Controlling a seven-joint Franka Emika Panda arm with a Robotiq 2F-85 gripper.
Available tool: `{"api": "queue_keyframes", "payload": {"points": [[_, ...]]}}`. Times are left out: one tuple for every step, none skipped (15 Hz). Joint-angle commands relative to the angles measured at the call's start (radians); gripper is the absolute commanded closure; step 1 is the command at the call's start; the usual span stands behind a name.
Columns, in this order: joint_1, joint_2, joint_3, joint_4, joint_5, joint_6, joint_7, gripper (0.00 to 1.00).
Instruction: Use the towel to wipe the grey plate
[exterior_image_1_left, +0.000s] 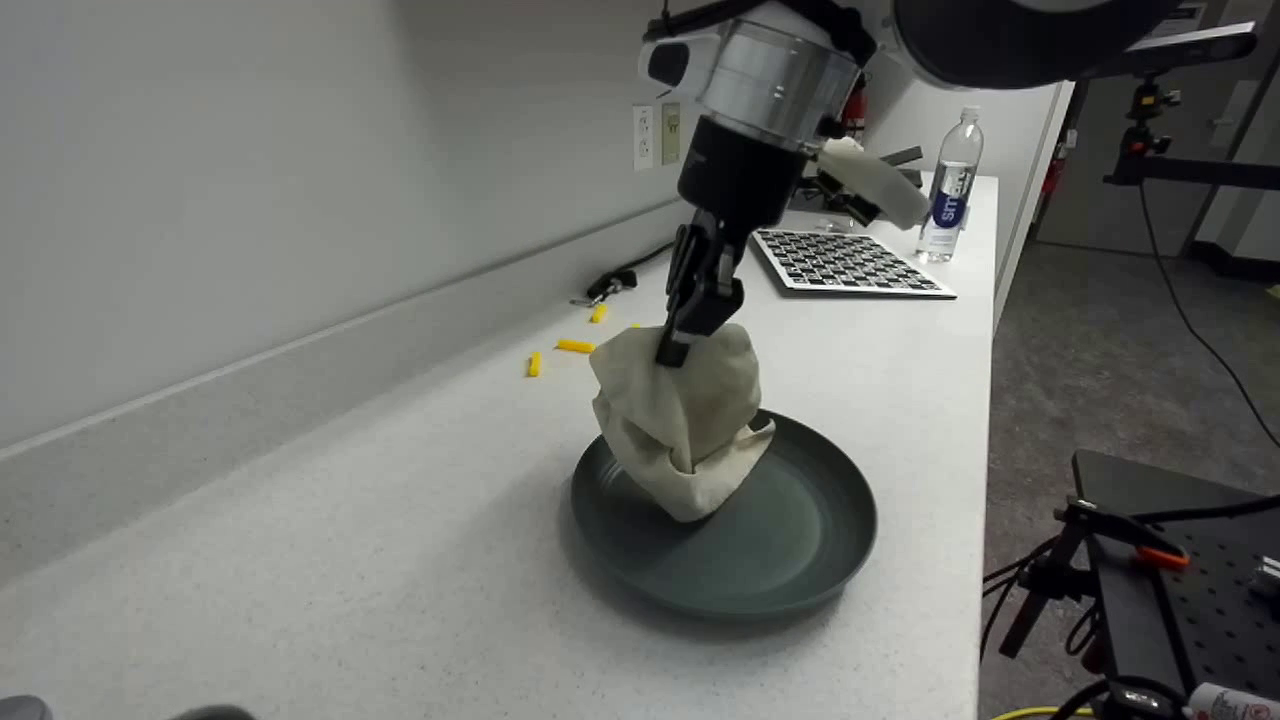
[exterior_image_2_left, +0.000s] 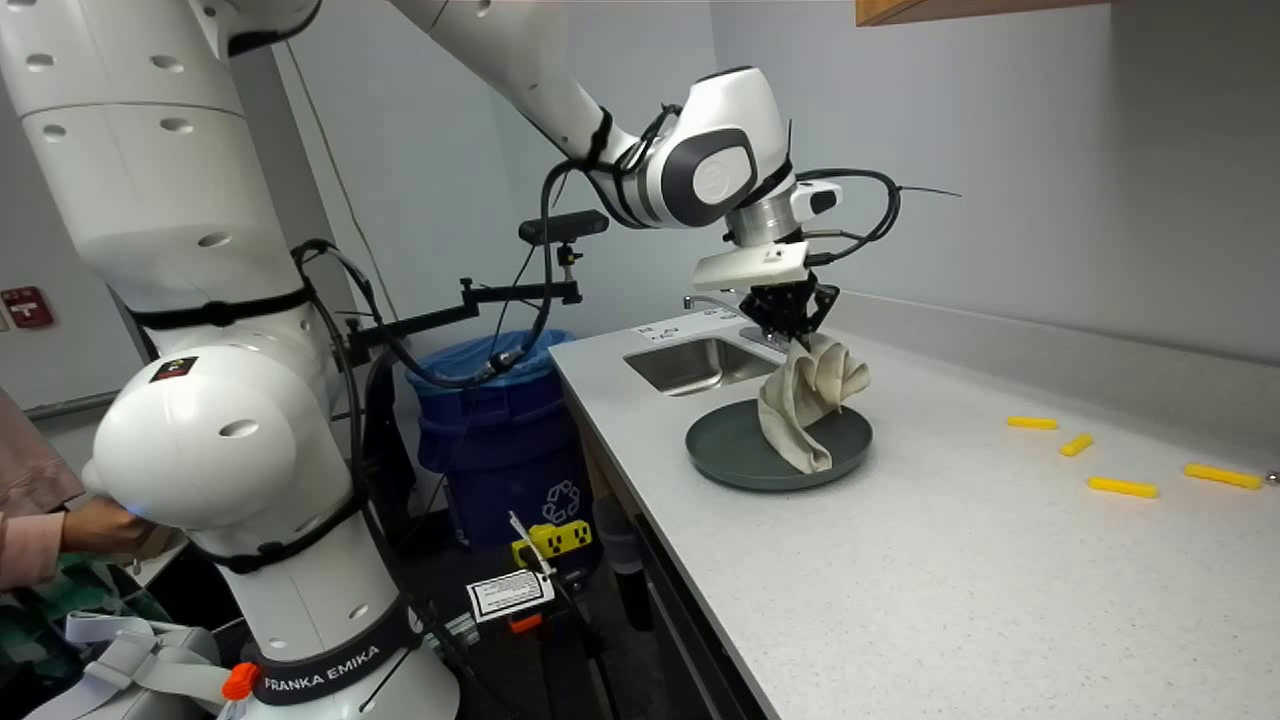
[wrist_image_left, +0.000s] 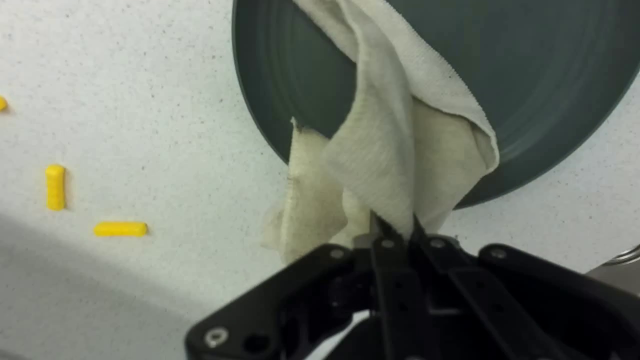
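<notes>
The cream towel (exterior_image_1_left: 680, 430) hangs bunched and folded from my gripper (exterior_image_1_left: 673, 352) over the dark grey plate (exterior_image_1_left: 790, 540). In an exterior view, the towel (exterior_image_2_left: 795, 400) drapes down to the plate (exterior_image_2_left: 725, 450), and its lower end seems to touch the surface. My gripper (exterior_image_2_left: 798, 338) points down above the plate's far side. In the wrist view, the gripper (wrist_image_left: 394, 222) is shut on the towel (wrist_image_left: 380, 130), with a fold pinched between the fingertips. The plate (wrist_image_left: 525, 100) lies flat on the counter. The towel hides part of it, and some cloth overhangs the rim.
Several yellow pieces (exterior_image_1_left: 575, 346) lie on the white counter (exterior_image_2_left: 950, 580) near the wall. A checkered board (exterior_image_1_left: 850, 265) and a water bottle (exterior_image_1_left: 950, 190) stand farther along. A metal sink (exterior_image_2_left: 700, 365) is set in the counter beyond the plate.
</notes>
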Motion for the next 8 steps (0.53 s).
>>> {"api": "queue_keyframes", "payload": {"points": [[0.000,0.076,0.007,0.045,0.034,0.012,0.000,0.99],[0.002,0.097,0.014,0.060,0.040,0.010,-0.001,0.99],[0.002,0.112,0.022,0.073,0.045,0.008,-0.005,0.99],[0.003,0.128,0.032,0.087,0.047,0.007,-0.008,0.99],[0.002,0.143,0.045,0.103,0.058,0.005,-0.018,0.99],[0.000,0.157,0.060,0.117,0.072,0.003,-0.025,0.99],[-0.001,0.167,0.079,0.132,0.096,-0.005,-0.034,0.99],[-0.002,0.175,0.093,0.142,0.107,-0.013,-0.036,0.99]]}}
